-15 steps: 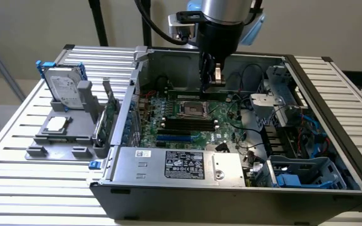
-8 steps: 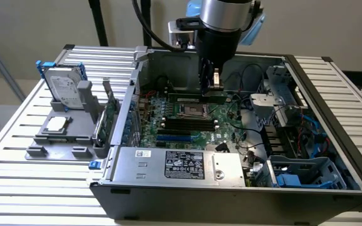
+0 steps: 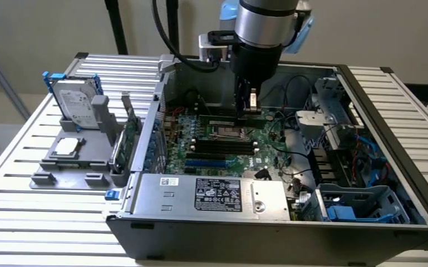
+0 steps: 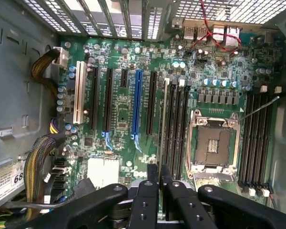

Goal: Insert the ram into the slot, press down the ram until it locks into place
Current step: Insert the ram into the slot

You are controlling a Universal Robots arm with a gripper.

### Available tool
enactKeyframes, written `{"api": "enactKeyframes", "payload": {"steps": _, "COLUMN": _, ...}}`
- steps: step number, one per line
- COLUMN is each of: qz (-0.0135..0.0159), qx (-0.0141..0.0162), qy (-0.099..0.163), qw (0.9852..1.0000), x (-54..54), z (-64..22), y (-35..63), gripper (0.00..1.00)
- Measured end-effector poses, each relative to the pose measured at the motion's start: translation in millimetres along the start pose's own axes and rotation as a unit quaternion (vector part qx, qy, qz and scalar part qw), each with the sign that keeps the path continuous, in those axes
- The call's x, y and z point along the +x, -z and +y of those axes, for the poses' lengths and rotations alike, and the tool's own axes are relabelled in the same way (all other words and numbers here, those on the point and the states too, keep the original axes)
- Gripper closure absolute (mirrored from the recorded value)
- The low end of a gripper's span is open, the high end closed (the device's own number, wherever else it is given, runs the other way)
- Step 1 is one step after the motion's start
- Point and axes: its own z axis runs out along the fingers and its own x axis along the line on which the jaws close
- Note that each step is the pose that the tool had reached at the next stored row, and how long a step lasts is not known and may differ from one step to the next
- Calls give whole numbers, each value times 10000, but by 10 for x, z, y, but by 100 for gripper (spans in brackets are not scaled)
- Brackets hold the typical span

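1. As the exterior view reads from nine o'clock, a grey stand (image 3: 65,162) holding a hard drive (image 3: 76,105) sits beside the open computer case (image 3: 198,228).
2. Inside the case, the ram (image 3: 226,118) hangs on edge above the slot (image 4: 165,143), at twelve o'clock from the silver processor socket (image 3: 226,132).
3. I am the gripper (image 3: 247,108) over the ram's three o'clock end, my fingers (image 4: 152,179) pinching its thin top edge.

The green ram (image 3: 222,118) hangs on edge above a long black slot (image 4: 167,119).

A robotics lab: opened computer case (image 3: 273,240) on a slatted aluminium table (image 3: 35,222), robot arm (image 3: 262,28) above.
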Motion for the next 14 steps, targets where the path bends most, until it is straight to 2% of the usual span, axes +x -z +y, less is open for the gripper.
{"api": "enactKeyframes", "payload": {"steps": 14, "qz": 0, "qx": 0, "qy": -10, "qw": 10000, "x": -21, "z": 29, "y": -256, "gripper": 86}}
